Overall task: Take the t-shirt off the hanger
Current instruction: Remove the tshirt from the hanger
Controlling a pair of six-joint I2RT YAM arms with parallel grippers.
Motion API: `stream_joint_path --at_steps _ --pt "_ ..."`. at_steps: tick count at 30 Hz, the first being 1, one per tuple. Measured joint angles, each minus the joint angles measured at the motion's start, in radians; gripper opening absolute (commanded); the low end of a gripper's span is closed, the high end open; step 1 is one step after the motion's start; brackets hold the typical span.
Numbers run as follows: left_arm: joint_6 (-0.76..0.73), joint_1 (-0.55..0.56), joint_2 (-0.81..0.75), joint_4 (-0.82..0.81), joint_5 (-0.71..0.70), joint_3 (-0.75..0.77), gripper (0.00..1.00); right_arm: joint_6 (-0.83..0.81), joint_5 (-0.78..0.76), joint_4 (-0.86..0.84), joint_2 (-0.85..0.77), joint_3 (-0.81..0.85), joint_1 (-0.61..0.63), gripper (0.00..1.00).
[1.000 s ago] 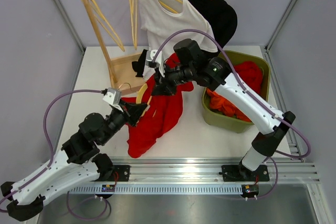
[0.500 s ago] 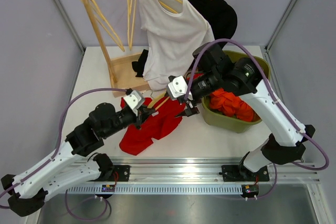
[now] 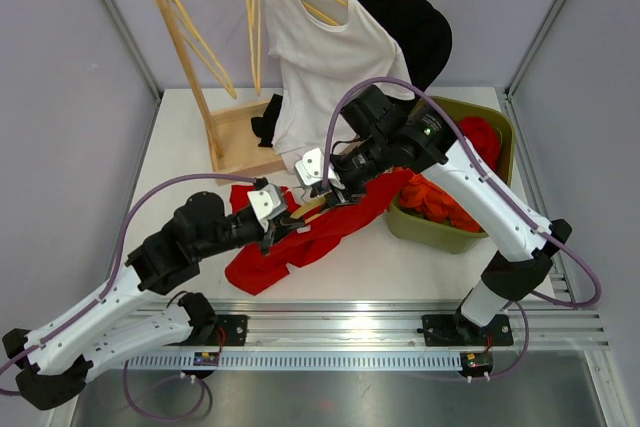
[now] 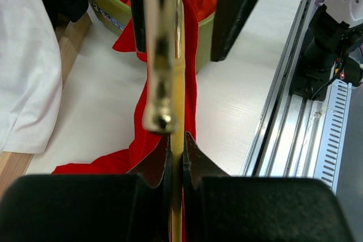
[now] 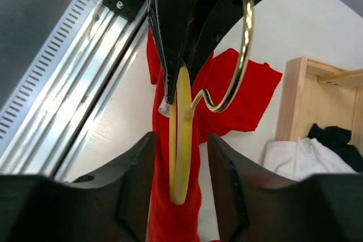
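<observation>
Left fingers [image 4: 176,140] fully closed on the thin edge of the yellow wooden hanger [image 5: 180,174], no gap visible either side of the wood in the left wrist view; the metal hook [image 4: 160,55] stands up just above the grip, blurred and close to the lens. Right fingers [image 5: 180,135] stand apart, one on each side of the hanger, with clear space between each finger and the wood; nothing gripped; red cloth shows in the gap beneath them. In the top view the two grippers meet at centre frame, left fingers [image 3: 283,219] just left of right fingers [image 3: 335,192], the hanger bridging them. Red t-shirt [image 3: 300,247] hangs crumpled above the white table [image 3: 180,147], running from lower left of centre up and right to the green bin [image 3: 420,227], its upper end overlapping the bin's wall in the top view; the hanger rests against this cloth; whether the hanger's arms are inside the shirt cannot be told. The bin, right of centre, holds orange and red garments [image 3: 440,197]. Upper frame: wooden rack [image 3: 190,37] at upper left with bare hangers; white t-shirt [image 3: 330,57] hung at top centre, its hem down near the right arm; black garment [image 3: 420,27] hung behind it to the right. Aluminium rail [image 3: 400,322] along the bottom edge carries both arm bases.
</observation>
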State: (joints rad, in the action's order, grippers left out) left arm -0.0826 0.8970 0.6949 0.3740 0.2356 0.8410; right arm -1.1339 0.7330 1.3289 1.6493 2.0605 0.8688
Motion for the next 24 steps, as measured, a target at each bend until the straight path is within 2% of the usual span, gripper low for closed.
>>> stream_joint_path --at_steps 2,8,11,12,15,16,17,21,24 --pt "0.0 0.0 0.0 0.0 0.002 0.0 0.0 0.006 0.003 0.002 0.008 0.0 0.0 0.27" --pt "0.0 0.0 -0.014 -0.002 -0.002 0.0 0.0 0.016 0.018 0.004 0.05 0.0 0.0 0.23" --pt "0.0 -0.001 -0.026 -0.003 -0.01 0.0 0.0 0.023 0.021 0.005 0.061 0.0 0.0 0.09" --pt "-0.001 -0.002 -0.028 -0.003 -0.011 0.0 0.0 0.025 0.022 0.004 0.062 0.0 0.0 0.02" --pt "-0.001 -0.002 -0.029 -0.007 -0.025 -0.003 0.0 0.037 0.02 0.005 0.063 0.004 0.0 0.0" --pt "0.003 -0.002 -0.034 -0.016 -0.032 -0.01 0.03 0.042 0.017 0.003 0.064 0.005 0.0 0.0" --pt "0.008 -0.001 -0.04 -0.028 -0.046 -0.018 0.3 0.048 0.015 -0.002 0.064 0.006 0.0 0.0" --pt "0.068 0.002 -0.081 -0.05 -0.193 -0.034 0.79 0.101 0.009 -0.035 0.063 0.005 -0.023 0.0" --pt "0.148 0.0 -0.133 -0.052 -0.332 -0.033 0.91 0.174 0.007 -0.107 0.057 -0.018 -0.085 0.0"
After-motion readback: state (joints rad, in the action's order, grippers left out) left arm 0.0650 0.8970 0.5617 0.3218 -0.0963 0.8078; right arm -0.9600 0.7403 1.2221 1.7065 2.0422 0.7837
